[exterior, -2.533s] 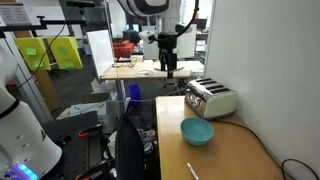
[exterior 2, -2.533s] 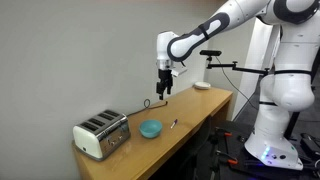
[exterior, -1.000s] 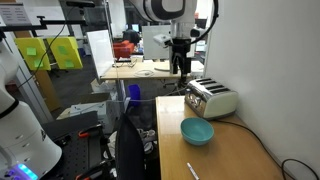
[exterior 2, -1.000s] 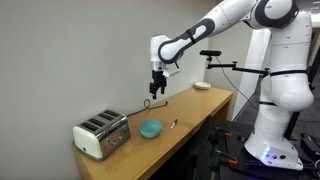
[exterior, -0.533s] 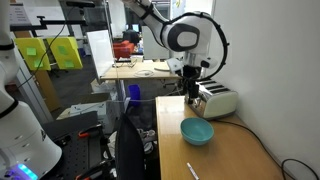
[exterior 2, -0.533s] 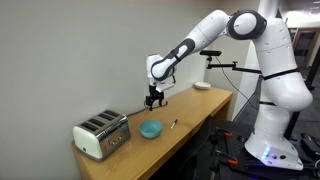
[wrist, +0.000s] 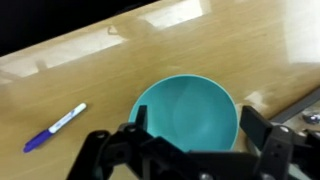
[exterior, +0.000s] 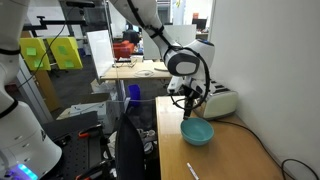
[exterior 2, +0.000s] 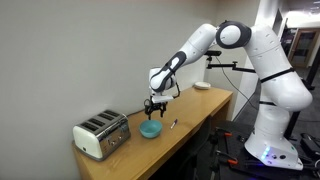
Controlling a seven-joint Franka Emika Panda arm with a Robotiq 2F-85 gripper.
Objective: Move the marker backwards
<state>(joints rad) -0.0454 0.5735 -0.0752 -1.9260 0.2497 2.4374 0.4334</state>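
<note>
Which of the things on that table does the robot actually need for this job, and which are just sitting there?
Part of the job:
- the marker, lying on the table
- the gripper, open and empty

Just lying about:
- the teal bowl, right under the gripper
- the toaster

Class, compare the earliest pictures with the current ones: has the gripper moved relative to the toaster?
Yes. The gripper has come down and nearer the toaster, now hanging over the teal bowl.
</note>
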